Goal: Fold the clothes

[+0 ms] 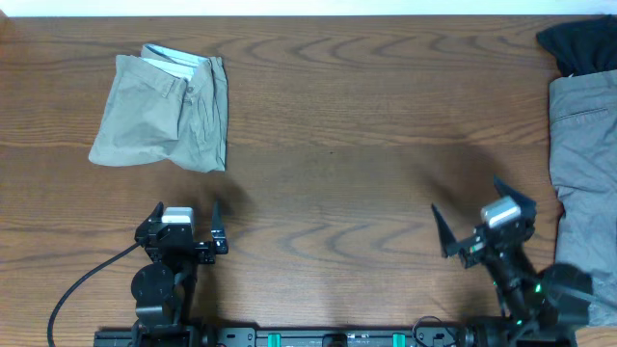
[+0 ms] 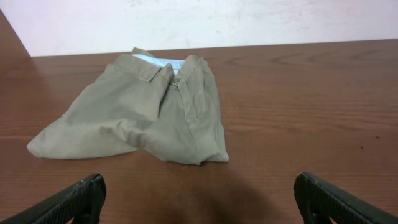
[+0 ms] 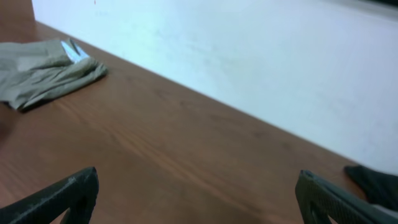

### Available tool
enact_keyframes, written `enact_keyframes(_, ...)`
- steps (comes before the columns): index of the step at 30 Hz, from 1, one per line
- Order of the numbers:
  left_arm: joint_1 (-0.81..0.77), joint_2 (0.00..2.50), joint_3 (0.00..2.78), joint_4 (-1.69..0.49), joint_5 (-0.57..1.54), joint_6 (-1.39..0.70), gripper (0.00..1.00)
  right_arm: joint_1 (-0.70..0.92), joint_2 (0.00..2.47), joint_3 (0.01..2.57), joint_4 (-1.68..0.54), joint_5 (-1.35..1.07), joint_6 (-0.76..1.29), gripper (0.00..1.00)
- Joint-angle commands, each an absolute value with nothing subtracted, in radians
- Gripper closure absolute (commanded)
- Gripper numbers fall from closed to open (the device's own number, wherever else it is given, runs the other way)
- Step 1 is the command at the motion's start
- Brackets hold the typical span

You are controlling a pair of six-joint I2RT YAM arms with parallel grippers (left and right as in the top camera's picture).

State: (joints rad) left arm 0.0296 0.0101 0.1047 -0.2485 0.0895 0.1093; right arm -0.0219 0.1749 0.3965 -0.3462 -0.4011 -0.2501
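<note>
Wooden tabletop [image 1: 366,145], overhead view, with both arms at the near edge.

(a) Grey garment [image 1: 583,164]: spread along the right edge of the tabletop and running out of view to the right. Its near end lies just beside the right arm.

(b) Khaki-green shorts [image 1: 164,116]: on the far left of the tabletop, well apart from both arms and straight ahead of the left one. They lie flat in a doubled-over bundle. The waistband is turned toward the far edge, where a strip of pale lining shows. Nothing touches them.

(c) Black garment [image 1: 578,43]: bunched at the far right corner, touching the far end of the grey garment.

(d) Left gripper [image 1: 188,208]: above bare wood at the near left. Its fingers [image 2: 74,199] are spread wide and hold nothing, and its wrist view frames the shorts between them.

(e) Right gripper [image 1: 466,198]: at the near right, angled toward the left. Its fingers [image 3: 68,193] are likewise spread wide and hold nothing, above bare wood.
</note>
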Motion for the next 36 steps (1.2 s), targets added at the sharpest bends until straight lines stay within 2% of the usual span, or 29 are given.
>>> enact_keyframes(1, 0.025, 0.003, 0.078, -0.251, 0.078, 0.112, 0.02, -0.012, 0.072, 0.323, -0.319, -0.405, -0.266, 0.01)
enact_keyframes(4, 0.025, 0.003, 0.078, -0.251, 0.078, 0.112, 0.02, -0.012, 0.004, 0.268, -0.279, -0.404, -0.266, 0.01)
enact_keyframes(16, 0.025, 0.003, 0.078, -0.251, 0.078, 0.112, 0.02, -0.012, 0.006, 0.005, -0.021, -0.438, -0.266, 0.01)
enact_keyframes(36, 0.025, 0.003, 0.078, -0.251, 0.078, 0.112, 0.02, -0.012, 0.006, 0.006, -0.041, -0.438, -0.263, 0.01)
